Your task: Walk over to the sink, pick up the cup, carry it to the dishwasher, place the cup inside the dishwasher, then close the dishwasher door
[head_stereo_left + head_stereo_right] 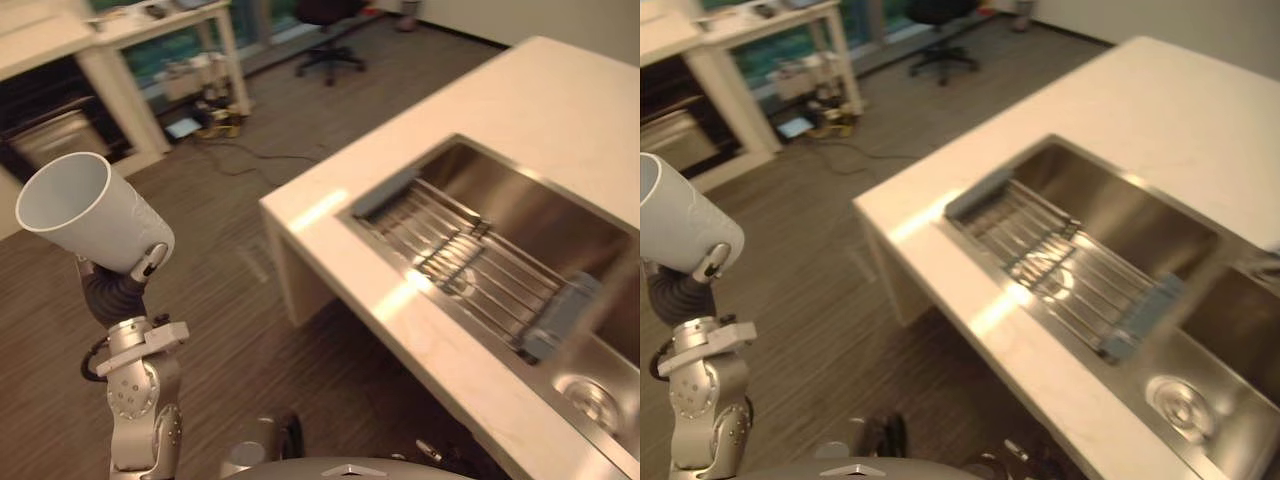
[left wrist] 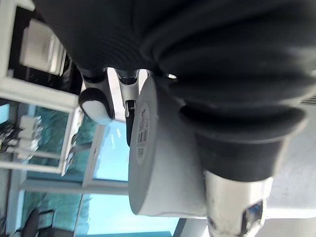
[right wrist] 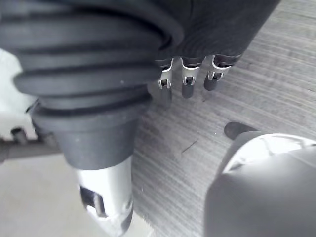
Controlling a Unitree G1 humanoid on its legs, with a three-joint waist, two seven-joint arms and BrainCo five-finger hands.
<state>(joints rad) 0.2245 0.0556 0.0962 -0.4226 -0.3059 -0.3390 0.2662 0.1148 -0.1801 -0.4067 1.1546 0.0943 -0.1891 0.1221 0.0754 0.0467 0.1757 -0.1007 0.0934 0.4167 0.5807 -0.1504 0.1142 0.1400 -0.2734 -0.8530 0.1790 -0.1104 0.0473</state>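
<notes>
At the left eye view's lower left, the left hand [image 1: 148,263] curls round the white cup [image 1: 88,212], held above the brown floor [image 1: 220,330]. The label [image 2: 142,129] on its base is unreadable. The right hand [image 3: 186,81] hangs loose. At the frame's right, a white counter [image 1: 540,100] holds the sink [image 1: 520,215].

The cup [image 1: 85,212] is held up in the left hand [image 1: 150,261] at the left, over the floor [image 1: 220,300], while at the right the sink [image 1: 560,215] is set into the tabletop [image 1: 540,110], a rack [image 1: 450,240] laid in it and a drain [image 1: 590,393] nearer, with a desk [image 1: 120,40] and office chair [image 1: 325,30] placed behind.
</notes>
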